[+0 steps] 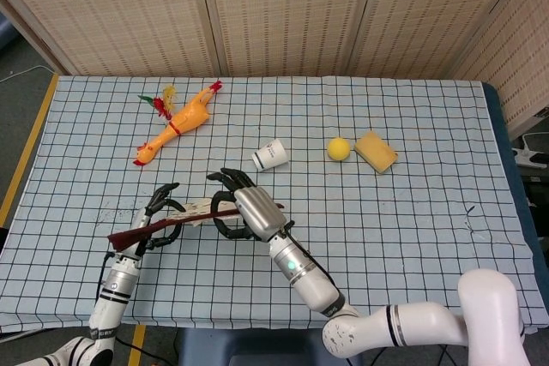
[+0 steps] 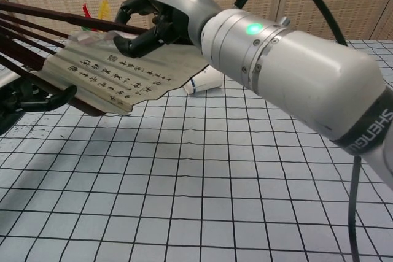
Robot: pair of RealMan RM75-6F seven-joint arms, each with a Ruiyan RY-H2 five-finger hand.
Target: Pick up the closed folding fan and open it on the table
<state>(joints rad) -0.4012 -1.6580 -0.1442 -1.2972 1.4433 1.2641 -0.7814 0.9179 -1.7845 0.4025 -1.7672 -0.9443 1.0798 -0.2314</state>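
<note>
The folding fan (image 1: 190, 212) has dark red ribs and cream paper with black writing (image 2: 113, 72). It hangs partly spread above the near left of the table. My right hand (image 1: 246, 209) pinches the top rib (image 2: 92, 21) between thumb and fingers; in the chest view this hand (image 2: 161, 15) fills the upper middle. My left hand (image 1: 153, 221) holds the lower ribs near the pivot end, and its dark fingers (image 2: 37, 99) show at the left edge of the chest view. The pivot end lies outside the chest view.
A yellow rubber chicken (image 1: 177, 129) lies at the far left. A tipped white cup (image 1: 269, 154) lies mid-table, partly behind the fan in the chest view (image 2: 207, 78). A yellow ball (image 1: 339, 148) and a sponge (image 1: 376, 152) sit to the right on the checked cloth (image 1: 412, 212).
</note>
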